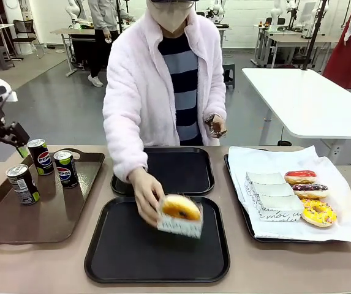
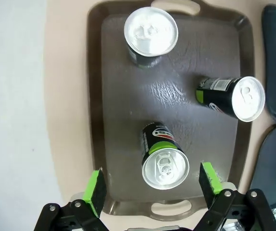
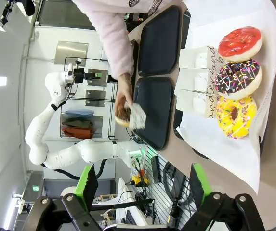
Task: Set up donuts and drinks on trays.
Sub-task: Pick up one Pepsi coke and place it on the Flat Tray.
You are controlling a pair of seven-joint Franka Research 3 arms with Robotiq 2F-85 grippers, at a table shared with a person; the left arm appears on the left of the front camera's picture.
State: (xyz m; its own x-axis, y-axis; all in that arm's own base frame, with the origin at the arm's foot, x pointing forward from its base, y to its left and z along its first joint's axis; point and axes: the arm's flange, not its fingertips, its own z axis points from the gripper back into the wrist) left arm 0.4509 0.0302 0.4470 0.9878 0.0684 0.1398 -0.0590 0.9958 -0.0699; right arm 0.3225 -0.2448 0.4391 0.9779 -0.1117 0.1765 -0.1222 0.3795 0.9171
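Since your left hand [image 2: 153, 184] hangs wide open astride the nearest can [image 2: 165, 166] on the brown tray [image 2: 123, 86], it looks lined up to grab. Your right hand [image 3: 143, 180] is open and empty. The person [image 1: 163, 92] holds a boxed donut [image 1: 180, 214] low over the near black tray [image 1: 126, 251].

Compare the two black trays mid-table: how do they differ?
The near tray has a boxed donut over it, in the person's hand; the far tray looks bare where visible. The near tray sits toward the robot, the far tray toward the person. Both are matte black rounded squares.
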